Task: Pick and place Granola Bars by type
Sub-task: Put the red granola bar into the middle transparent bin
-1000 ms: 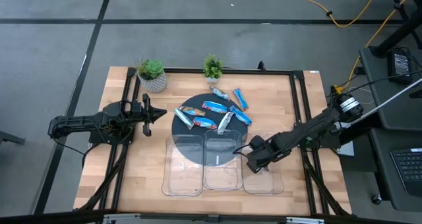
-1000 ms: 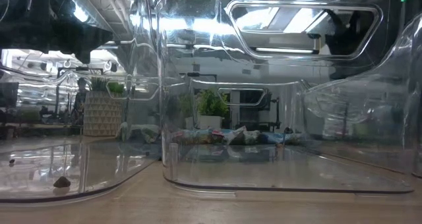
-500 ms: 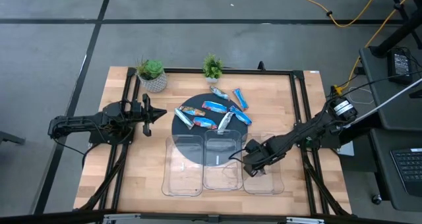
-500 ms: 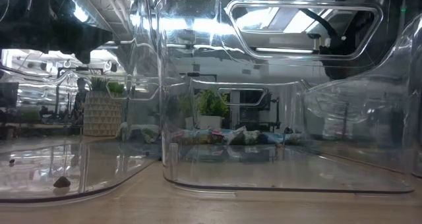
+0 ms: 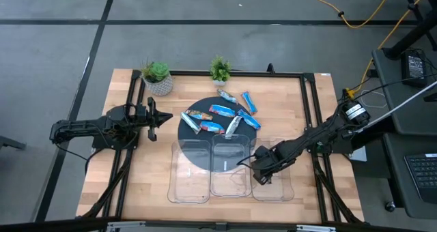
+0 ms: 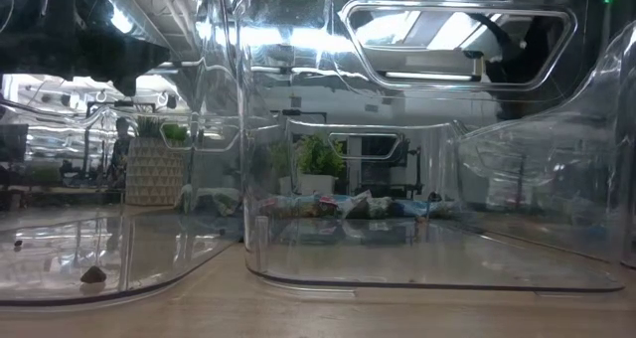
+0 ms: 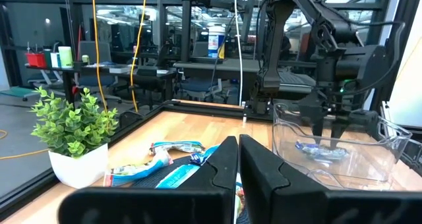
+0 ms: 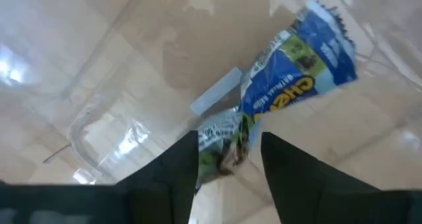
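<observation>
Several granola bars [image 5: 220,118] in blue and silvery wrappers lie on and beside a dark round plate [image 5: 186,131]; they also show in the left wrist view as bars [image 7: 173,163]. One blue bar [image 8: 300,62] lies flat on the floor of the right clear tray [image 5: 281,189], and the left wrist view shows this bar [image 7: 320,150] as well. My right gripper [image 5: 261,172] hangs open inside that tray, its fingers on either side of the bar's crumpled end [image 8: 224,148]. My left gripper [image 5: 164,117] waits shut at the table's left side.
Three clear trays stand side by side near the front edge, the left tray [image 5: 192,174] and middle tray [image 5: 229,176] partly over the dark plate. Two potted plants [image 5: 156,76] [image 5: 220,70] stand at the far edge. A black frame rail [image 5: 308,116] borders the table.
My right gripper has shifted slightly toward the table's left and near edge, over the right tray, then stayed almost still. The left arm has not moved.
</observation>
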`<act>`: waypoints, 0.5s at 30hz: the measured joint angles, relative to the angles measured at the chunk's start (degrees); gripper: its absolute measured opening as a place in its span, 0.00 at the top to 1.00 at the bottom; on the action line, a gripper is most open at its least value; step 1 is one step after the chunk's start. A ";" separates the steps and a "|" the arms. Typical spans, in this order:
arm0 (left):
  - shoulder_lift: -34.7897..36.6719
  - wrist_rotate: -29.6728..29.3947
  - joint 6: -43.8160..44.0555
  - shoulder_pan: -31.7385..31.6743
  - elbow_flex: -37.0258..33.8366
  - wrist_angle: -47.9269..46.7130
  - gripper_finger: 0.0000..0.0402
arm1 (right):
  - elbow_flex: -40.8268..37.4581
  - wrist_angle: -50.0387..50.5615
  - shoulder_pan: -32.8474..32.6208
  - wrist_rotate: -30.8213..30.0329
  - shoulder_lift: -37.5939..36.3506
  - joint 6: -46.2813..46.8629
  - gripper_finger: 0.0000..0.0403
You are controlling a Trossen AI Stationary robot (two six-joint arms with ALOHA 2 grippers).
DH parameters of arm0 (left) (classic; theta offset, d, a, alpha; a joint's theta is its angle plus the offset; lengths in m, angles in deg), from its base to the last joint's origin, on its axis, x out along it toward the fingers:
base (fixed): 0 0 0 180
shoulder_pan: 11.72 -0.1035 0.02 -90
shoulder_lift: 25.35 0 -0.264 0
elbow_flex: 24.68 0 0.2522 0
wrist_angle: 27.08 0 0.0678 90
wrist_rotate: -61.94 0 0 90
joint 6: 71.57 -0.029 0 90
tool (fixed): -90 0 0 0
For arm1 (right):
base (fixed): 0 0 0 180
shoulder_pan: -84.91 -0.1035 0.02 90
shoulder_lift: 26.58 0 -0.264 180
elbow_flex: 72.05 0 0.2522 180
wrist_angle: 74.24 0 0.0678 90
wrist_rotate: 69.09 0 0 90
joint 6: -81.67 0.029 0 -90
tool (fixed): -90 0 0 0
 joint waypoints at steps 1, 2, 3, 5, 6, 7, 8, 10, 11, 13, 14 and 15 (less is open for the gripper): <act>0.00 0.00 0.00 0.00 0.00 0.00 0.97 | 0.86 1.30 0.02 -0.22 0.00 -0.06 0.57; 0.00 0.00 0.00 -0.01 0.00 0.00 0.97 | 1.78 2.65 0.00 -0.62 0.00 -0.13 0.57; -0.01 0.00 0.00 0.01 0.02 0.00 0.97 | 2.77 3.90 0.00 -1.25 0.00 -0.11 0.57; 0.00 0.00 0.02 0.01 0.00 0.00 0.97 | 4.87 6.51 0.00 -2.04 0.00 -0.08 0.56; 0.00 0.00 0.00 -0.02 0.00 0.00 0.97 | 5.98 8.16 0.00 -2.47 0.00 -0.12 0.56; 0.00 0.00 0.00 -0.02 0.00 0.00 0.98 | 7.23 9.71 0.00 -2.92 0.00 -0.16 0.56; 0.00 0.00 0.00 -0.01 0.00 0.00 0.98 | 8.51 11.06 0.00 -3.27 0.00 -0.18 0.56; 0.00 0.00 0.00 -0.01 0.01 0.00 0.98 | 11.25 14.15 0.00 -4.52 0.00 -0.21 0.56; -0.01 0.00 0.00 0.00 0.02 0.00 0.98 | 12.68 15.79 0.00 -5.11 0.00 -0.21 0.56; 0.00 0.00 0.00 0.01 0.00 0.00 0.98 | 15.81 18.56 0.00 -6.58 0.00 -0.91 0.56; 0.00 0.00 0.00 0.01 0.01 0.00 0.97 | 17.36 19.44 0.00 -7.44 0.00 -1.97 0.56; 0.00 0.00 0.00 -0.01 0.00 0.00 0.97 | 19.02 20.12 0.04 -8.37 0.00 -3.30 0.56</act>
